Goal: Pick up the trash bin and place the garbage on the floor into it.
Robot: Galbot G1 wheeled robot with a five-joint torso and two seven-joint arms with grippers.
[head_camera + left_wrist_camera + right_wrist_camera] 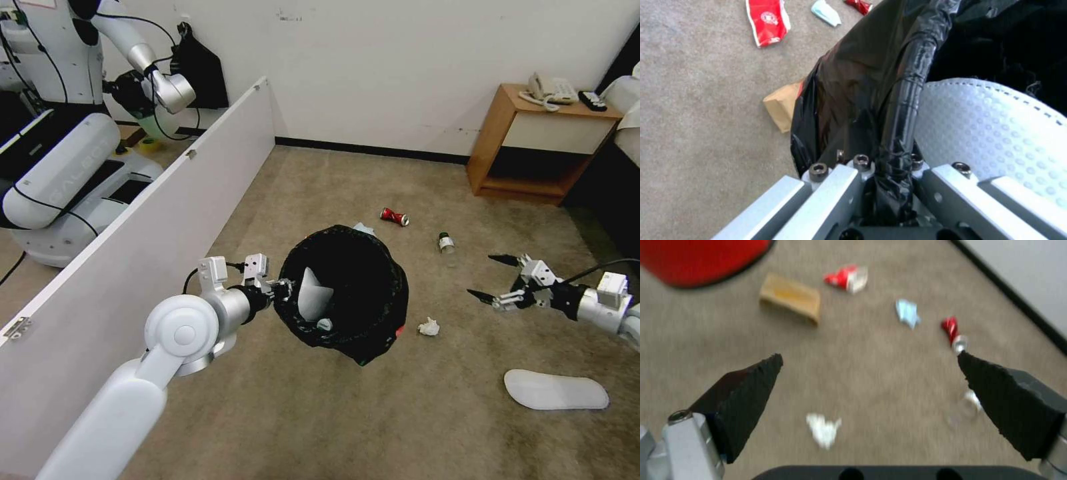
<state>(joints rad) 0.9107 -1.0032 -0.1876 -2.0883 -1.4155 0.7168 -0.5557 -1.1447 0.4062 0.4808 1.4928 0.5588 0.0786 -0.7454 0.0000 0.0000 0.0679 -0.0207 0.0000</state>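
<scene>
Beige carpet (333, 413) strewn with litter; left gripper (283, 291) clamped on bag-lined rim of trash bin (347, 293), apparently lifted clear; right gripper (492, 280) spread wide above tissue wad (429, 327); crushed can (394, 217) beyond.

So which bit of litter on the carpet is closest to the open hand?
The white tissue wad, lying just ahead of the right hand; the bottle and red can sit farther off.

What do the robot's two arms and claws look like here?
Both arms are glossy white with round silver joints and black cables. The left claw has silver bolted metal blocks; the right claw carries pointed, rough-textured black wedge fingertips on silver mounts.
</scene>
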